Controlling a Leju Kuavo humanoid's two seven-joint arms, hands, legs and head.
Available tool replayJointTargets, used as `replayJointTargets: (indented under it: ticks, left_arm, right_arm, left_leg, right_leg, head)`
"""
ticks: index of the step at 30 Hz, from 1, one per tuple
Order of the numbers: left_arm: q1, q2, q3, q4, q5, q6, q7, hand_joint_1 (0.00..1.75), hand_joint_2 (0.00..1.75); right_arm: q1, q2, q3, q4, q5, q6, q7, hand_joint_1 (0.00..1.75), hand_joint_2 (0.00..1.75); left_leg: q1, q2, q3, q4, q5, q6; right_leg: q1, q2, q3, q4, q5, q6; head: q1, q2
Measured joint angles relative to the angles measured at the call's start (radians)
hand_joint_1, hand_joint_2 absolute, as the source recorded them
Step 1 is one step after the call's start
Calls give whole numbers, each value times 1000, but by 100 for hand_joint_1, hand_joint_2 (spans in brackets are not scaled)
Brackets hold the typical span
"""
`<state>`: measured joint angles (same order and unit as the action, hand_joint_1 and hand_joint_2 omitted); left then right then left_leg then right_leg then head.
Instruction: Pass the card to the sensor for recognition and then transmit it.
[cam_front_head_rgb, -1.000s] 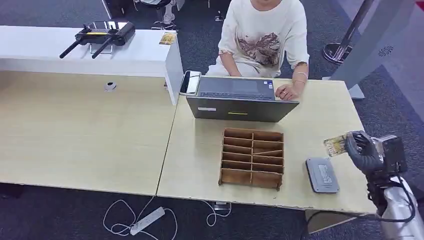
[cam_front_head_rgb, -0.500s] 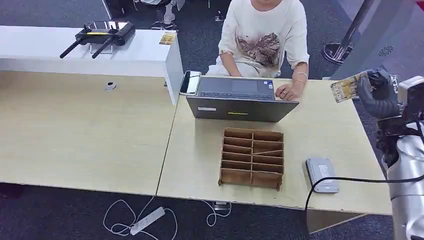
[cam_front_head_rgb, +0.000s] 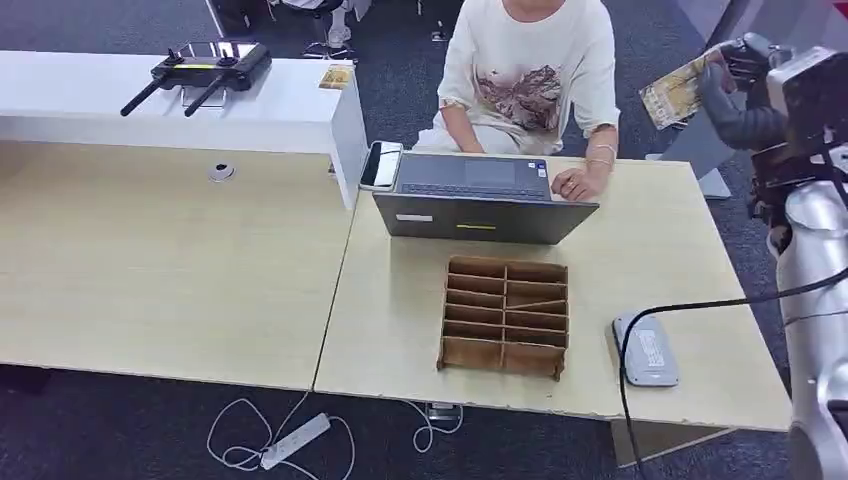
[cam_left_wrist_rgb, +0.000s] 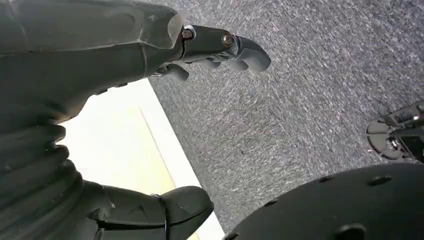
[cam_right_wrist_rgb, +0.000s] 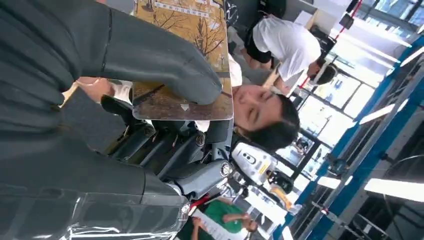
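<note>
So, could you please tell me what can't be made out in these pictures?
- Card: head view, print too small; right wrist view, the right hand covers part.
- Sensor: head view, markings too small to read.
- Left hand: left wrist view, cut off by the edge.

**Surfaces and Finishes at the Desk**

The table (cam_front_head_rgb: 640, 250) had a pale, matt wood-look top. The slotted organiser (cam_front_head_rgb: 505, 315) looked like thin brown board, unvarnished. The reader (cam_front_head_rgb: 645, 350) was grey plastic with a dull sheen. The laptop (cam_front_head_rgb: 485, 195) showed a smooth, dark grey matt shell. The card (cam_right_wrist_rgb: 180, 50) was glossy, printed in yellow-brown tones. The right hand (cam_front_head_rgb: 735, 95) had dark, rubbery matt fingers, the arm (cam_front_head_rgb: 815, 270) a polished silver shell. The carpet (cam_left_wrist_rgb: 310, 100) was rough grey pile.
</note>
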<state>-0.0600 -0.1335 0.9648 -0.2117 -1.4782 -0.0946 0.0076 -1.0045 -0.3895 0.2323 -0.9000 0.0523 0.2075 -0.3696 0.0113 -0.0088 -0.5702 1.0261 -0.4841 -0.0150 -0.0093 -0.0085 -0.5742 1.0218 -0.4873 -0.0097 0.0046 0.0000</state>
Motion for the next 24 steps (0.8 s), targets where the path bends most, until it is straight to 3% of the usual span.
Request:
replayJointTargets:
  ticks: [5,9,12,20,24]
  left_arm:
    - [0,0,0,0,-1,-2,-1,0,175]
    - [-1,1,-1,0,-6,-11,-7,0,175]
    - [-1,2,-1,0,-9,-18,-8,0,175]
    - [-2,2,-1,0,-8,-33,-9,0,175]
    - [-2,3,-3,0,-17,-39,-9,0,175]
  right_arm:
    - [-19,6,33,17,46,-28,-8,175,175]
    - [-59,31,95,34,209,-156,-1,175,175]
    - [-116,57,158,62,337,-218,49,175,175]
    - [-267,163,307,235,572,-274,155,175,175]
    - [-305,211,380,314,708,-327,247,175,175]
  left_leg:
    - [0,0,-1,0,0,0]
    - [0,2,0,0,0,0]
    - [0,2,0,0,0,0]
    - [0,2,0,0,1,-1]
    - [0,2,0,0,1,-1]
  right_leg:
    - [0,0,0,0,0,0]
    - [0,2,0,0,0,0]
    - [0,2,-1,1,0,0]
    - [0,2,-1,1,0,0]
    - [1,2,-1,1,0,0]
  head:
    - [0,0]
    - [0,0]
    - [0,0]
    - [0,0]
    - [0,0]
